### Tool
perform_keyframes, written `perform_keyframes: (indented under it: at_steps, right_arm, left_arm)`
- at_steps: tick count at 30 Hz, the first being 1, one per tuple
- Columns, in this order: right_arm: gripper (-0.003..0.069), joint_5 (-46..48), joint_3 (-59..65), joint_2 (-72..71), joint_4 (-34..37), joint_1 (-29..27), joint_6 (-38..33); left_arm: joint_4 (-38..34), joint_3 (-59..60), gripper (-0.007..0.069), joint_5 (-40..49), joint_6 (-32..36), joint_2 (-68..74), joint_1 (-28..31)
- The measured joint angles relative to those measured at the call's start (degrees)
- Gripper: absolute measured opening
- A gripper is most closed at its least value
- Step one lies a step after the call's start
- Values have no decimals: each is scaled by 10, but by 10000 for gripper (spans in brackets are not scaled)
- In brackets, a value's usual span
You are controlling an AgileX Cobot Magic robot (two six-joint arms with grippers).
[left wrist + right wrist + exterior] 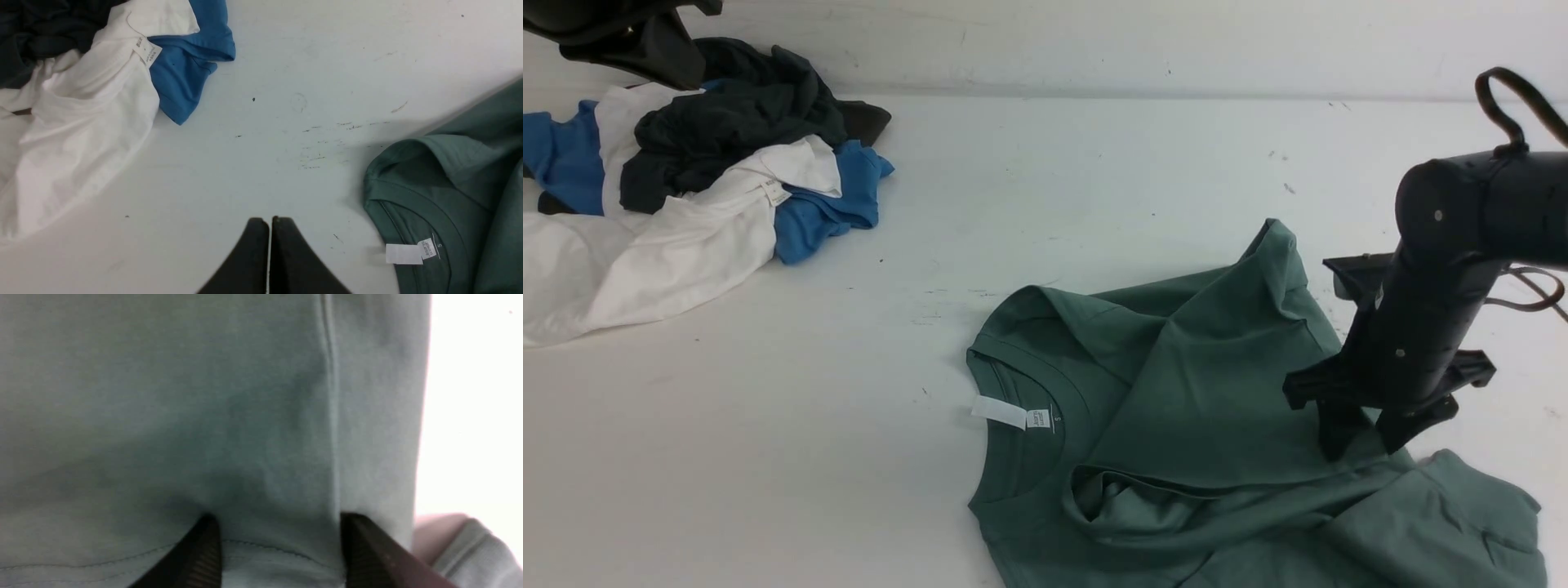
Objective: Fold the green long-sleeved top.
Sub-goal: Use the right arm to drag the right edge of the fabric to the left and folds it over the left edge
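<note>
Near right on the bench (pixel 1094 163), the green long-sleeved top (pixel 1176 392) lies rumpled. It looks like soft, light, limp cotton, best pinched at a hem or shoulder seam. The right gripper (pixel 1362 445) presses down on it, jaws parted astride a stitched edge, nothing pinched yet. Farther left, the left gripper (pixel 269 222) hangs clenched and empty.

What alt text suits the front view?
A rumpled green long-sleeved top lies on a white table, with the right claw down on it, jaws apart. A pile of white, blue and dark clothes sits far left.
</note>
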Motion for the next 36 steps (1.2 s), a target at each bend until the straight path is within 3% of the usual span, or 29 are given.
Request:
perform_keyframes:
  at_steps: [6,9,19,25,31,35,36]
  right_arm:
    - [69,13,-5,0,58,0,-47]
    - [8,42,-25,-3,90,0,-61]
    - [2,66,-176,-7,315,17,-117]
    - [2,-13,-252,92,437,90,-156]
    - [15,-100,-308,176,477,137,-171]
    - [89,-111,-332,203,479,151,-174]
    - [137,-104,-339,205,478,154,-182]
  left_arm:
    - [0,0,-4,0,0,0,0]
    - [0,0,-4,0,0,0,0]
    - [-13,0,-4,0,1,0,0]
    - [-13,0,-4,0,2,0,0]
    - [-13,0,-4,0,5,0,0]
    - [-13,0,-4,0,5,0,0]
    - [-13,0,-4,0,5,0,0]
